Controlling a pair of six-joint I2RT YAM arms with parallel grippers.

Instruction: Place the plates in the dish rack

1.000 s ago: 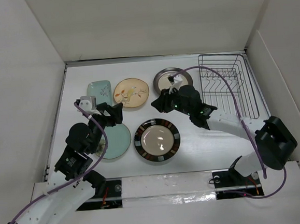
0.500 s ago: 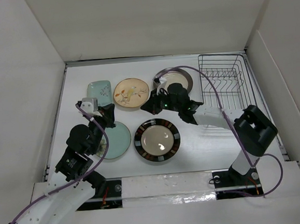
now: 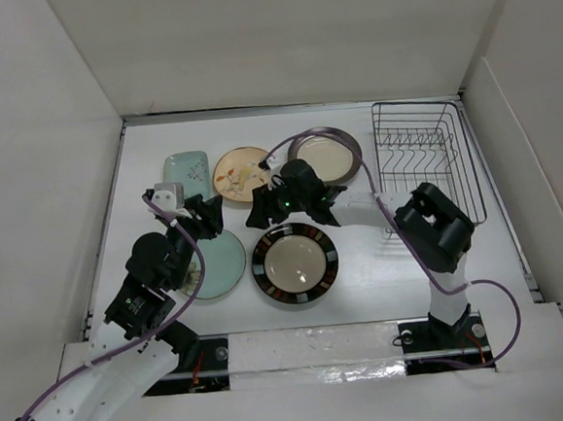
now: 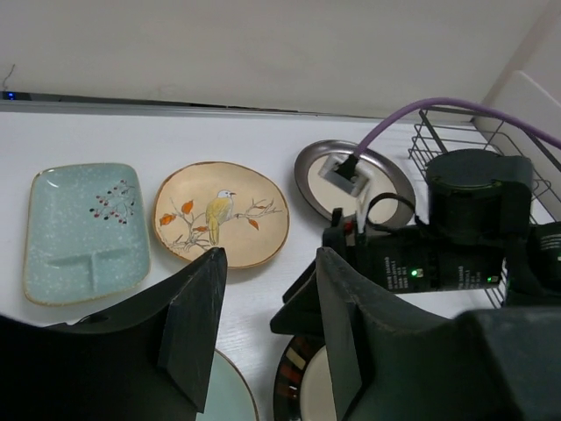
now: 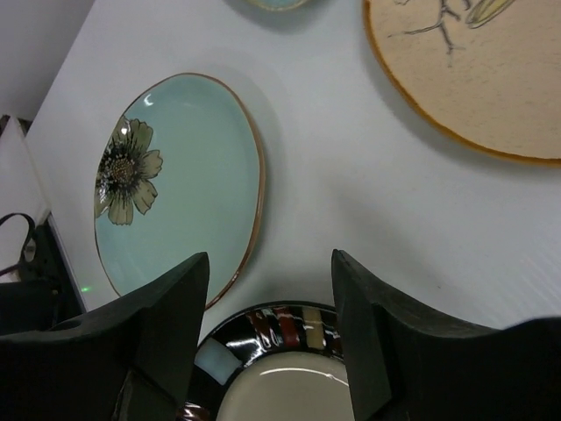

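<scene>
Five plates lie flat on the white table: a pale-green rectangular one, a cream-yellow one with a bird, a brown-rimmed cream one, a striped-rim beige one and a pale-green round one. The dark wire dish rack stands at the back right with no plates in it. My right gripper is open, its jaws hanging above the far rim of the striped-rim plate. My left gripper is open and holds nothing, hovering above the far edge of the pale-green round plate.
White walls close in the table at the back and both sides. The two wrists are close together in the middle. The right arm's purple cable arcs over the brown-rimmed plate. The right arm's body fills the left wrist view's right side.
The right arm swung left from the brown-rimmed plate to above the striped-rim plate, and its jaws opened. The brown-rimmed plate is now uncovered. The left gripper has barely shifted.
</scene>
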